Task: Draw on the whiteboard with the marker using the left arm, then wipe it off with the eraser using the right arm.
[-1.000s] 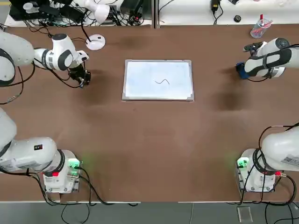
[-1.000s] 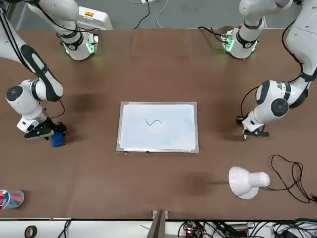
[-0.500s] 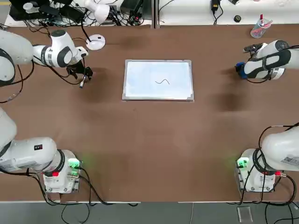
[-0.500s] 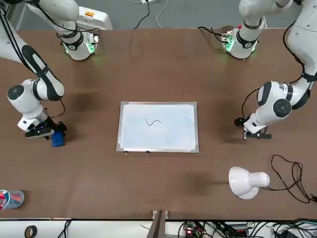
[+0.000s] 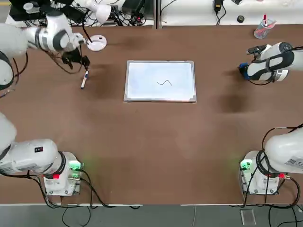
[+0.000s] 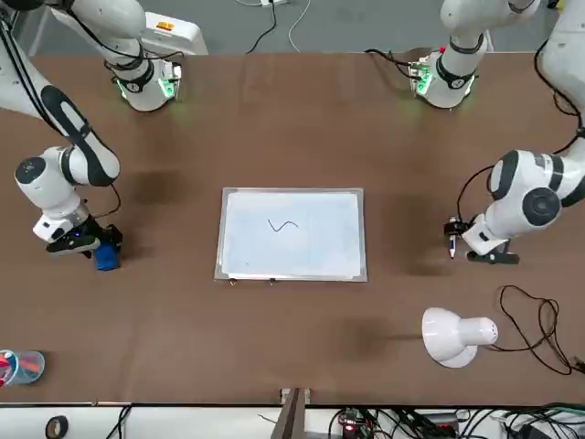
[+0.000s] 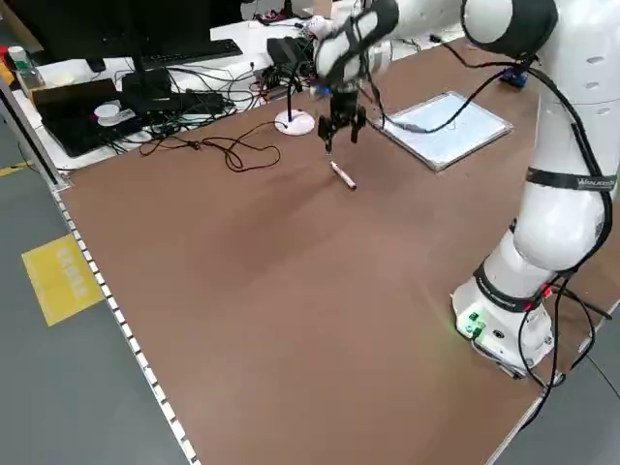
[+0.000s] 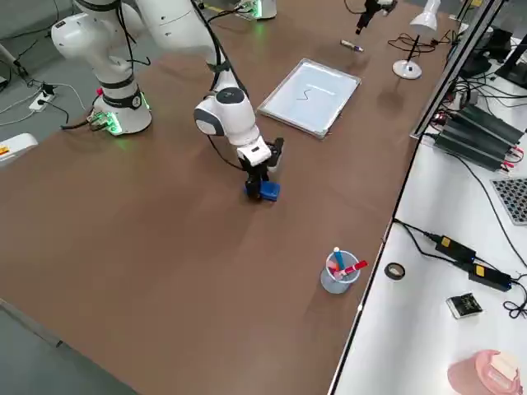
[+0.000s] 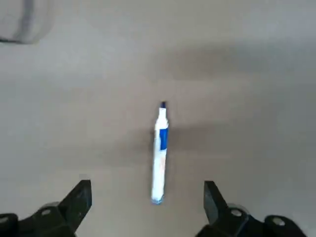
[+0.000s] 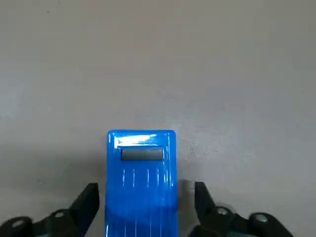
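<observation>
The whiteboard [image 5: 160,80] lies flat at the table's middle with a short dark squiggle [image 5: 164,82] on it. To its left, the marker [image 5: 84,81] lies loose on the brown table. My left gripper [image 5: 78,60] hangs open above it and toward the far edge. In the left wrist view the marker [image 9: 159,153] lies between and beyond the spread fingertips [image 9: 81,195]. At the right, my right gripper [image 5: 247,70] is down over the blue eraser [image 5: 243,71]. Its fingers [image 10: 91,197] straddle the eraser [image 10: 141,163] with a narrow gap on each side.
A white desk lamp [image 5: 97,42] stands at the far left, close to the left gripper, its cable [image 6: 539,320] trailing beside it. A clear cup of pens [image 5: 261,29] sits at the far right corner. Both arm bases [image 5: 61,177] stand at the near edge.
My left gripper opened, left the marker on the table, and rose away toward the far edge. The right gripper stayed over the eraser, fingers now closer to its sides.
</observation>
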Controlling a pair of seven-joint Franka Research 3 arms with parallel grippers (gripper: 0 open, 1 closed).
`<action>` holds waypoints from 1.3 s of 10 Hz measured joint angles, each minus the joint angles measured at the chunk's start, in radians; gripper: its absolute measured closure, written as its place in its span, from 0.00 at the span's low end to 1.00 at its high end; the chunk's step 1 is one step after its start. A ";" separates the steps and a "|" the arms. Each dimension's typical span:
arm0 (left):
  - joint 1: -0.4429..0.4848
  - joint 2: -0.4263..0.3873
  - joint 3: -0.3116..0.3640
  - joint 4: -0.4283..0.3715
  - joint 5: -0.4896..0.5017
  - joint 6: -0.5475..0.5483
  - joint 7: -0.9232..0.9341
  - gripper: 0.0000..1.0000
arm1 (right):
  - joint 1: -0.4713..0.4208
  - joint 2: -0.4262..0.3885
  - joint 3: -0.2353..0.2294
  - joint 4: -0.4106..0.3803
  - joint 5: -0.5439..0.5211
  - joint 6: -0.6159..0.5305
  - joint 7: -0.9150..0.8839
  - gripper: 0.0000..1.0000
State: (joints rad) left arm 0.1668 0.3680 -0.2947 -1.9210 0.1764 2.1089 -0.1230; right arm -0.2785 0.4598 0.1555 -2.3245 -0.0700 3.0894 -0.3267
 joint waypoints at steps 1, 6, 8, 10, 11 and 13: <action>-0.006 -0.028 0.000 0.049 0.000 -0.069 0.000 0.00 | 0.000 0.000 0.000 0.000 0.000 0.000 0.000 0.33; -0.010 -0.204 0.000 0.163 0.000 -0.216 0.000 0.00 | 0.000 0.000 0.001 -0.001 0.000 0.001 0.015 0.45; -0.011 -0.302 0.000 0.171 -0.019 -0.288 0.000 0.00 | 0.014 -0.004 0.006 0.006 0.000 -0.012 0.072 0.45; -0.011 -0.400 0.001 0.169 -0.078 -0.377 0.000 0.00 | 0.077 -0.025 0.010 0.050 0.000 -0.103 0.182 0.45; -0.013 -0.441 0.005 0.167 -0.095 -0.412 0.000 0.00 | 0.123 -0.043 0.012 0.090 0.000 -0.182 0.260 0.45; -0.043 -0.506 0.036 0.161 -0.114 -0.468 0.000 0.00 | 0.220 -0.080 0.015 0.183 0.000 -0.340 0.415 0.45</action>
State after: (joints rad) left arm 0.1239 -0.1380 -0.2590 -1.7605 0.0628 1.6406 -0.1228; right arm -0.0585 0.3800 0.1708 -2.1414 -0.0698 2.7497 0.0879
